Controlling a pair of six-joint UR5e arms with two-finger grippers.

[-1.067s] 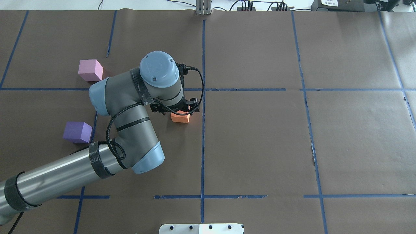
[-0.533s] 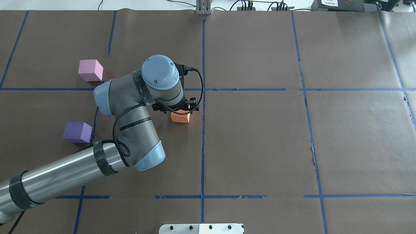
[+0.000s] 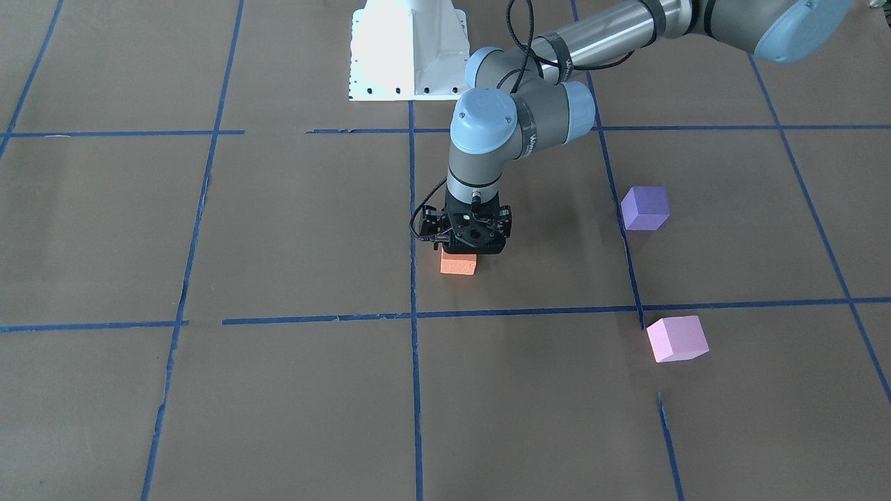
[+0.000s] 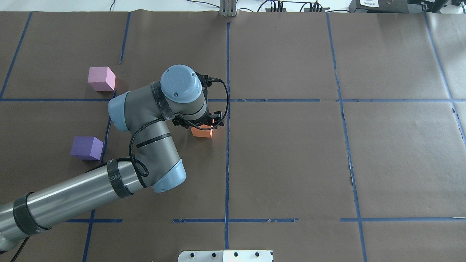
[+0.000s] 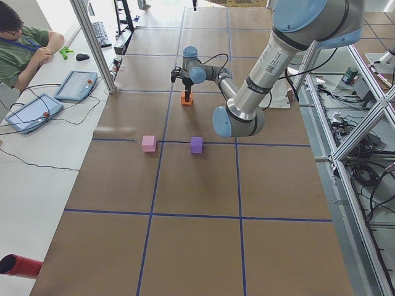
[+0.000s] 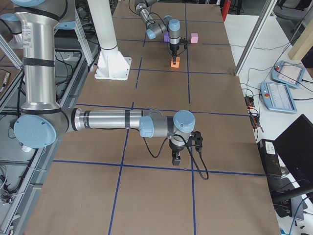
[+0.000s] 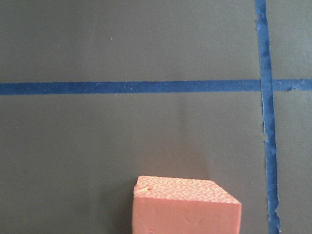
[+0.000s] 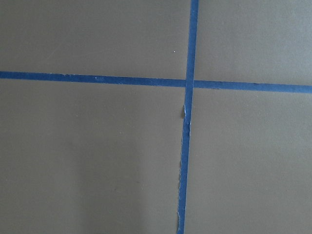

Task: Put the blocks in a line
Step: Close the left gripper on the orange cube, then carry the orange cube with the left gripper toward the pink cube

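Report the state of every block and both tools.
orange block: on the table, directly under the left tool.
purple block: on the table, untouched.
pink block: on the table, untouched.
left tool: over the orange block, grip hidden.
right tool: away from the blocks, empty, cannot tell if open.

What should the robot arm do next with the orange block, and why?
Probably grip the orange block and lift it slightly. The left gripper sits right over it, while the purple block and pink block lie apart on the robot's left, so there's no line yet. Its grip is hidden, so I cannot tell whether its fingers are shut yet.
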